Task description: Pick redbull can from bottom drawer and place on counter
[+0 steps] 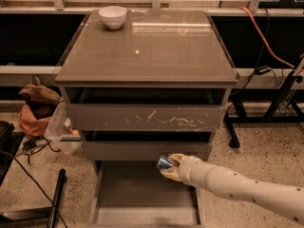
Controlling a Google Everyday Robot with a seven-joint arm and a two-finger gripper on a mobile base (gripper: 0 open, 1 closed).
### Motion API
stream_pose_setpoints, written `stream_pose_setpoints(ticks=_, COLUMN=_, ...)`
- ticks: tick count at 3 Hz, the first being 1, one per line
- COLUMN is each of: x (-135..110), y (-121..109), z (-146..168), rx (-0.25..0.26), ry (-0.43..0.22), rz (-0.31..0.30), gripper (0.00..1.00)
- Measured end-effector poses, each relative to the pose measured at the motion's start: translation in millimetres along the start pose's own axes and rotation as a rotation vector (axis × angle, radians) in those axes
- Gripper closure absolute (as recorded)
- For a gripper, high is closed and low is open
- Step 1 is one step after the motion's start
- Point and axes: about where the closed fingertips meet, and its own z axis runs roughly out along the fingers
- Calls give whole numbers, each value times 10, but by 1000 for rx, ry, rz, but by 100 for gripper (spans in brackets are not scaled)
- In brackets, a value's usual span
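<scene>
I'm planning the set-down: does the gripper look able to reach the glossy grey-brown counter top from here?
Probably yes. The gripper, holding the blue-and-silver redbull can over the bottom drawer, must clear two protruding drawer fronts; only a white bowl occupies the counter top.

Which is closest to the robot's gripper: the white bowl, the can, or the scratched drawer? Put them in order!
1. redbull can: held in the gripper, over the bottom drawer.
2. scratched drawer: higher up.
3. white bowl: far-left corner of the counter.
</scene>
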Motion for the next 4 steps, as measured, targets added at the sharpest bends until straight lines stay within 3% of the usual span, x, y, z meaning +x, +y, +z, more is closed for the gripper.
stream_pose_setpoints(ticks=1, x=-718, y=-412, z=-573, rx=44, ry=-92, rz=-131, gripper=100)
stream_pose_setpoints(ticks=2, x=-1245, y=-759, z=-1126, rx=105, ry=-177, rz=-211, gripper=100)
stream_pose_setpoints(ticks=3, x=-1671, y=-974, z=-1568, rx=179, ry=-299, rz=-285, gripper=100)
stream_pose_setpoints(ticks=4, x=-2125, y=-867, z=-1633, rx=180, ry=-371, rz=-336, gripper=100)
